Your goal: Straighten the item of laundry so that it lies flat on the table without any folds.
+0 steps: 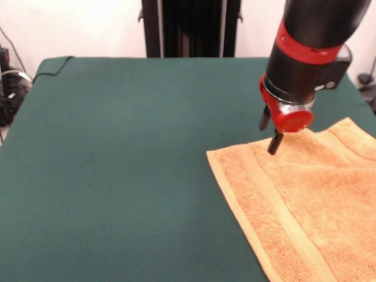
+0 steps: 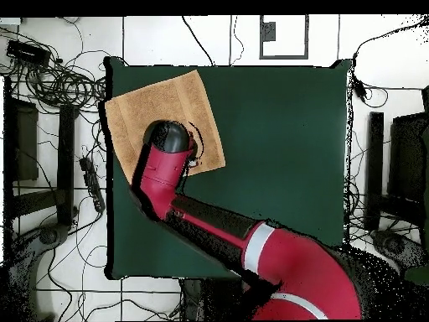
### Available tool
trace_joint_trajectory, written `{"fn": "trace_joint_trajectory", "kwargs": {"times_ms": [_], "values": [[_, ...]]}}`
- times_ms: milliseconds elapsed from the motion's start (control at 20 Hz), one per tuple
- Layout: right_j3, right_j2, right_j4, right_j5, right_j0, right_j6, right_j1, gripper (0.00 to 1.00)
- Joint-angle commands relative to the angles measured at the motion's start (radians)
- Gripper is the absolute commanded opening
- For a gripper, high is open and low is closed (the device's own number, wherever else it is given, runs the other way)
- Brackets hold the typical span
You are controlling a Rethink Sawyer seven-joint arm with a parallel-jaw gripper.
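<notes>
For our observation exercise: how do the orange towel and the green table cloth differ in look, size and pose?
The towel is orange-tan with a looped pile and woven border bands; the table cloth is plain dark green and smooth. The towel is small and covers one corner area; the table is far larger. The towel lies skewed to the table's edges. Both are roughly rectangular fabrics lying flat.

No legible text or markings.

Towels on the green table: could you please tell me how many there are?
1. The orange-tan towel lies at the table edge, right side in the front view, under the gripper; the arm hides part of it overhead.
</notes>
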Motion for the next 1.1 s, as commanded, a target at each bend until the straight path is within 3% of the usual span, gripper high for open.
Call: {"fn": "trace_joint_trajectory", "kwargs": {"times_ms": [50, 200, 450, 950, 1100], "values": [[-0.117, -0.038, -0.052, -0.018, 0.043, -0.112, 0.090, 1.00], [-0.175, -0.114, -0.181, 0.008, 0.071, -0.099, 0.174, 1.00], [-0.236, -0.152, -0.268, 0.027, 0.096, -0.062, 0.250, 1.00], [-0.269, -0.117, -0.158, -0.075, 0.063, -0.208, 0.339, 1.00], [-0.250, -0.057, -0.065, -0.119, 0.028, -0.250, 0.335, 1.00]]}}
